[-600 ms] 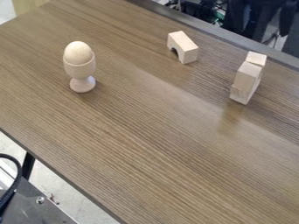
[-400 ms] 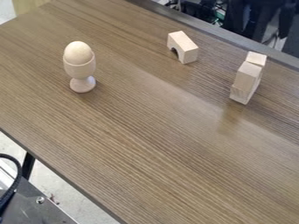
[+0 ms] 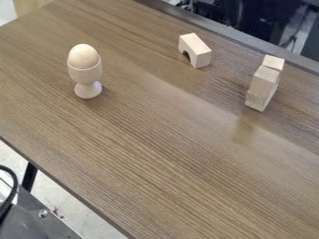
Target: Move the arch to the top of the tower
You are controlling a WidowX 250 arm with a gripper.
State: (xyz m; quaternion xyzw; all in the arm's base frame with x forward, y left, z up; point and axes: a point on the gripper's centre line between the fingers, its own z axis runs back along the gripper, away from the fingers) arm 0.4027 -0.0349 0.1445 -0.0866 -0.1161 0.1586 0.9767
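Arch [image 3: 198,46] stands upper centre, apart from tower [image 3: 263,84] at right, awaiting lift, we judge; hand's openness, hold: we cannot tell.

one arch [image 3: 198,46], one tower [image 3: 263,84], one egg [image 3: 83,55], one eggcup [image 3: 85,74] (just one)

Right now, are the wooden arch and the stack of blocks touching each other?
Apart: the camera view shows bare tabletop between the arch and the stack.

Cable [image 3: 15,186] and bolted metal [image 3: 57,228] suggest a lab.
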